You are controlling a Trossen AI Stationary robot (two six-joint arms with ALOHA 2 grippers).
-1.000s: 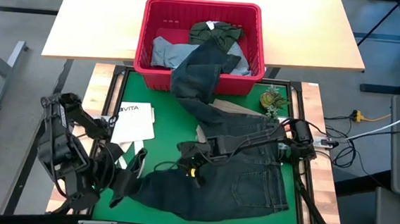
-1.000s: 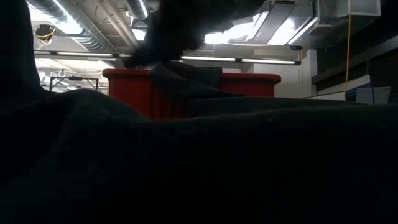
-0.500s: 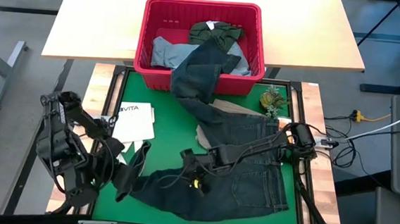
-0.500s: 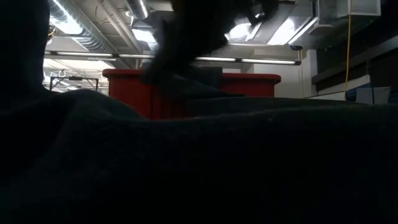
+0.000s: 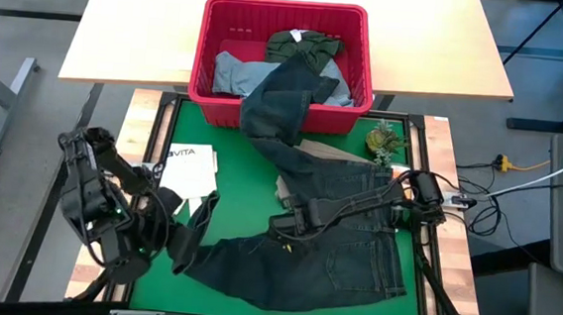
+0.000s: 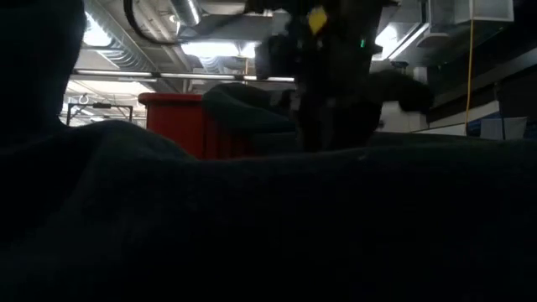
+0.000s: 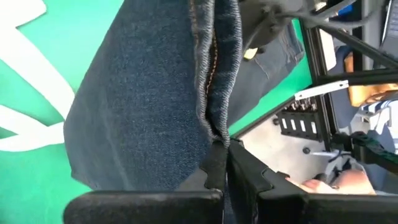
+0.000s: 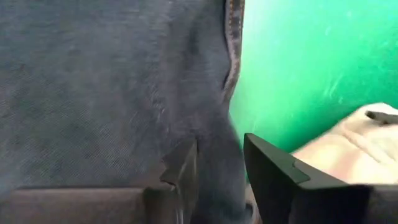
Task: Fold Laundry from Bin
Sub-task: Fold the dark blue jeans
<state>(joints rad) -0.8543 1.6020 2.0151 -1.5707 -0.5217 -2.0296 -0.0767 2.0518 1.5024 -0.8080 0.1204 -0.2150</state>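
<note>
Dark navy jeans (image 5: 334, 265) lie spread on the green mat (image 5: 241, 175). One leg (image 5: 275, 107) runs up over the near wall of the red bin (image 5: 208, 43), which holds more laundry. At the mat's near left, my left gripper (image 5: 193, 233) is shut on the other leg's end. My right gripper (image 5: 285, 227) points steeply down over the jeans' middle. It is open, with an edge of the denim (image 8: 231, 68) running in between its fingers. Beige trousers (image 5: 287, 188) show from under the jeans. My left gripper pinches a stitched edge of the jeans leg (image 7: 214, 124) between its two fingers, slanting down from the table's left. That leg end is raised off the mat; most of the rest of the jeans lies on the mat. My right gripper's fingers (image 8: 183, 165) stand on either side of the denim edge; I cannot tell whether they touch it.
A white tote bag (image 5: 189, 171) lies on the mat's left part, just beyond my left gripper. A small green plant (image 5: 382, 140) stands at the mat's far right corner. The wooden table (image 5: 131, 38) carries the bin behind the mat.
My right gripper has tipped to point steeply down and sunk onto the middle of the jeans, showing now in the low view. My left gripper has shifted a little toward the table's right with the leg end still in its hold.
</note>
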